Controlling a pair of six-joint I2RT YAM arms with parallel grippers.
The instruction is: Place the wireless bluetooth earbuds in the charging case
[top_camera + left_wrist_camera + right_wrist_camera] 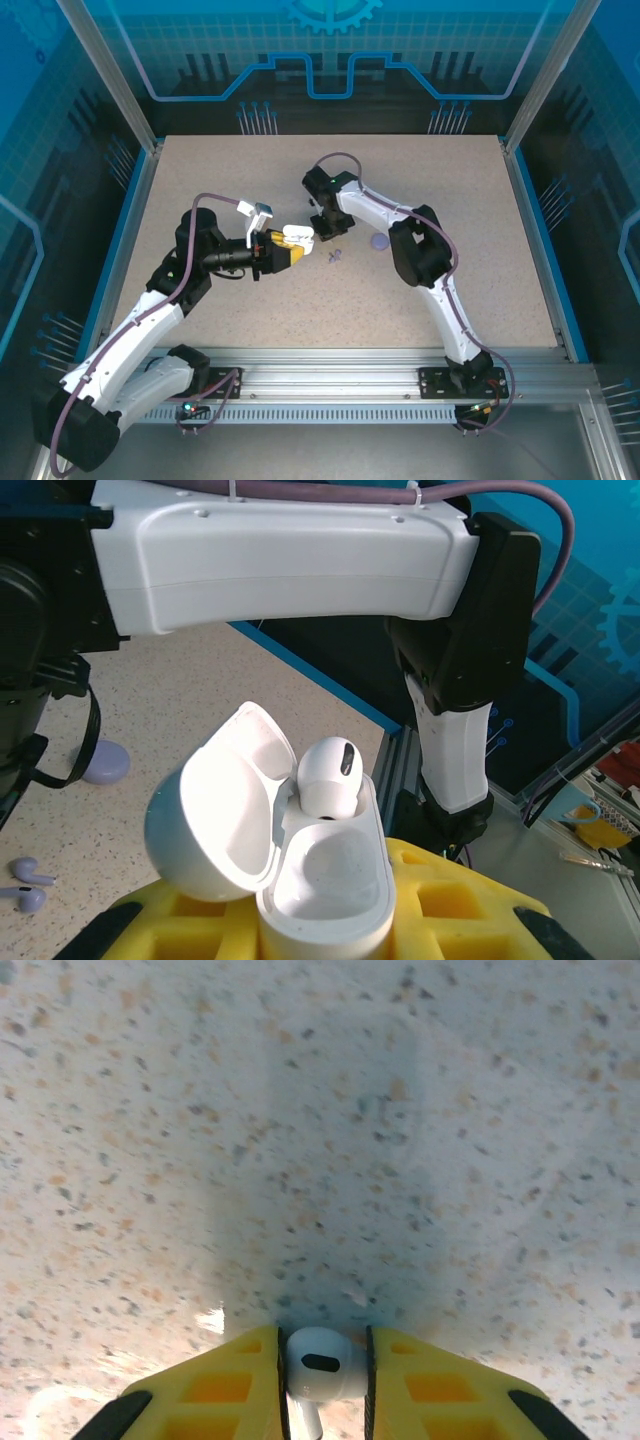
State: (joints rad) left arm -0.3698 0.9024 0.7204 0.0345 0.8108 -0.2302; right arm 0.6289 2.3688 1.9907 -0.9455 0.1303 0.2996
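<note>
— Left fingers (pixel 450 905)?
— Clamped on the open charging case (pixel 325 890). A white earbud (pixel 328 775) sits in it by the hinge.
— Right fingers (pixel 225 1385)?
— Pinching a second earbud (pixel 322 1360) over the speckled table (pixel 250 330).
— Around them?
— Lavender earbuds (pixel 27 896) and a purple disc (pixel 379 241) lie on the table nearby. Blue walls (pixel 320 40) enclose it.

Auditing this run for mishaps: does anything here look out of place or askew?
The white earbud in the open white charging case sits proud of its socket, apparently not fully seated. Two small lavender pieces lie loose on the speckled table.
</note>
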